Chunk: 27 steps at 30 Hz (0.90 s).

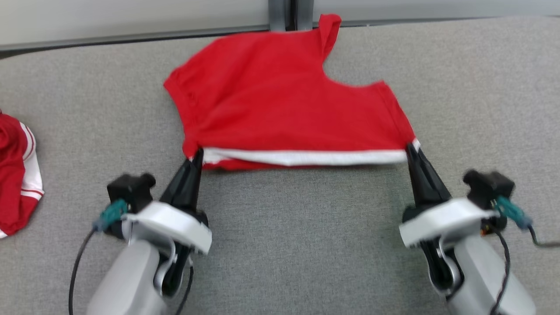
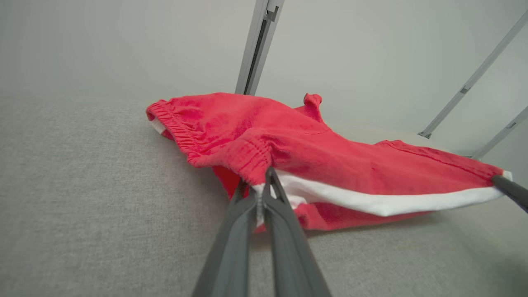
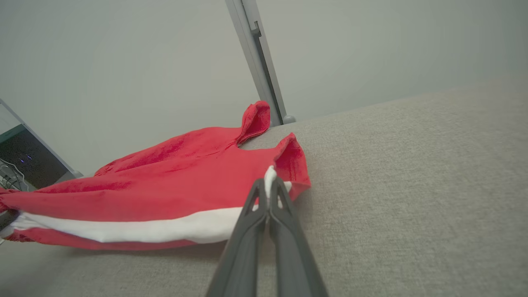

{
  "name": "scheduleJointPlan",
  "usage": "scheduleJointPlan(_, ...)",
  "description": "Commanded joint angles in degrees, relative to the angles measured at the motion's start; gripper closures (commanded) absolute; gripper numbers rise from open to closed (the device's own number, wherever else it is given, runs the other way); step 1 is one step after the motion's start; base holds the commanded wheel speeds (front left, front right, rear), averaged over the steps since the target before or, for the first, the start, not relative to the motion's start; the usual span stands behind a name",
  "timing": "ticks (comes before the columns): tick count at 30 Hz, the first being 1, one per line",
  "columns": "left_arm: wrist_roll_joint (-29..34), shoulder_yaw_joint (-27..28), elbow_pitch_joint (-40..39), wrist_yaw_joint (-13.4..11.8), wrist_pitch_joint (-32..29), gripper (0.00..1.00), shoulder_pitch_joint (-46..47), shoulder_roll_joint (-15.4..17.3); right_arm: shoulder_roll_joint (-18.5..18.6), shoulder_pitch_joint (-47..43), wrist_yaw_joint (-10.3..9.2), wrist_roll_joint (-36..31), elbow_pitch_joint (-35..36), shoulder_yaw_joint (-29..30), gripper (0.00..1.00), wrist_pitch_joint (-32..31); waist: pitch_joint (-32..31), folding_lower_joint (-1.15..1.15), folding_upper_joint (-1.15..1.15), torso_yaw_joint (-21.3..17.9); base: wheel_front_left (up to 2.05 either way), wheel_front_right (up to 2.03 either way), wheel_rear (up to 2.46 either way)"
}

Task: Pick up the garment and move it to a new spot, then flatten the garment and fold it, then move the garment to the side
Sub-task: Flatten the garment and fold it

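Head view: red garment (image 1: 280, 100) lies mid-bench, far half resting on the grey bench (image 1: 306, 245), near hem with its white band lifted a little.

- Left fingers (image 1: 188, 179) pinched narrow on the near-left corner, at the elastic edge. Left wrist view confirms it: cloth is nipped between the left fingers (image 2: 231, 247) and the garment (image 2: 330, 152) sags away to the right.
- Right fingers (image 1: 426, 179) pinched narrow on the near-right corner. Right wrist view shows the white band caught at the tips of the right fingers (image 3: 247, 247), with the garment (image 3: 185, 181) trailing left.
- Hem runs nearly straight between the two grips, with a shadow under it, so it is off the bench.

My read: flattening step, cloth being spread before the fold. To do it well I'd hold both corners level and at equal tension, draw toward me so the far half drags smooth, then lower both ends together. Uneven pull would skew the hem. The left corner is bunched, so I'd watch for a double layer there.

Edges and room:
- Far tab of the garment sits at the bench's back edge, just by the upright post (image 1: 288, 13). No room to push away.
- Open bench toward me and to the right.
- Second red-and-white garment (image 1: 17, 175) at the far left edge, well apart. I'd avoid sweeping that way.
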<state>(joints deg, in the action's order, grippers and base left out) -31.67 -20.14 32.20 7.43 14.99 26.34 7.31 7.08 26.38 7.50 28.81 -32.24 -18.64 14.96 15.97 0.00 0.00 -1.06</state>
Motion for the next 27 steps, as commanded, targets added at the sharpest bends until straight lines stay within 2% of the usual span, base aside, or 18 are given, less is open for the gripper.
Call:
scheduleJointPlan(1, 0.25, 0.04, -0.53, 0.09, 0.25, 1.0, -0.82, 0.47, 0.39, -1.13, -0.02, -0.2, 0.66, 0.39, 1.0, 0.3, -1.72, 0.0, 0.0, 0.15, 0.0, 0.0, 0.0)
scheduleJointPlan(5, 0.86, 0.9, -6.61, -0.1, 0.24, 1.0, -9.68, 1.39, 0.33, -11.13, -0.02, -1.79, 7.89, 3.26, 1.0, 0.3, -4.59, 0.0, 0.0, -0.18, 0.0, 0.0, 0.0)
scheduleJointPlan(9, 0.55, 1.33, -12.61, -1.8, -0.36, 1.0, -17.06, 2.79, 0.17, -19.63, -0.02, -3.56, 15.55, 5.74, 1.0, -1.77, -7.19, 0.0, 0.0, -0.81, 0.0, 0.0, 0.0)
scheduleJointPlan(16, -0.35, 1.22, -26.72, -6.75, -5.9, 1.0, -31.26, 6.11, -1.96, -33.05, -0.02, -6.53, 31.65, 9.51, 1.0, -12.38, -12.36, 0.0, 0.0, -2.52, 0.0, 0.0, 0.0)
scheduleJointPlan(20, -1.13, 1.17, -33.19, -9.42, -9.69, 1.0, -36.13, 7.15, -2.7, -36.77, -0.02, -7.44, 37.43, 11.08, 1.0, -16.22, -13.29, 0.0, 0.0, -2.61, 0.0, 0.0, 0.0)
scheduleJointPlan(27, -1.46, 0.87, -38.34, -11.22, -13.31, 1.0, -36.56, 7.83, -2.83, -36.9, -0.02, -9.1, 41.53, 12.53, 1.0, -19.63, -12.41, 0.0, 0.0, -1.05, 0.0, 0.0, 0.0)
